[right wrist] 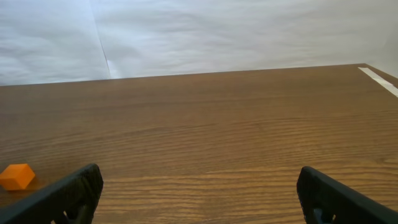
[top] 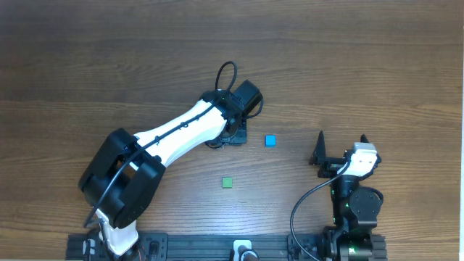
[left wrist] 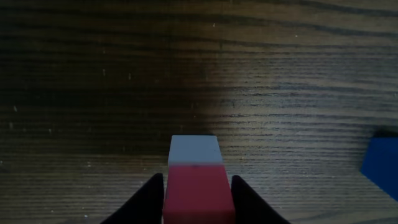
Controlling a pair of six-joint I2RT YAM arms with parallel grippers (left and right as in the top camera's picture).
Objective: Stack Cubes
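Observation:
A red cube (left wrist: 198,190) sits between my left gripper's fingers (left wrist: 149,200), which are opening at its two sides just above the wood; a pale grey-white face (left wrist: 195,149) shows at its far end. My left gripper (top: 235,135) is near the table's middle. A blue cube (top: 270,140) lies just right of it and also shows in the left wrist view as a blue cube (left wrist: 380,165). A green cube (top: 227,183) lies nearer the bases. An orange cube (right wrist: 15,176) lies on the table. My right gripper (top: 341,150) stands open and empty near its base.
The brown wooden table (top: 362,58) stretches wide behind and to both sides. A white backdrop (right wrist: 217,34) rises beyond the far edge. The left arm's white link (top: 174,134) crosses the middle left.

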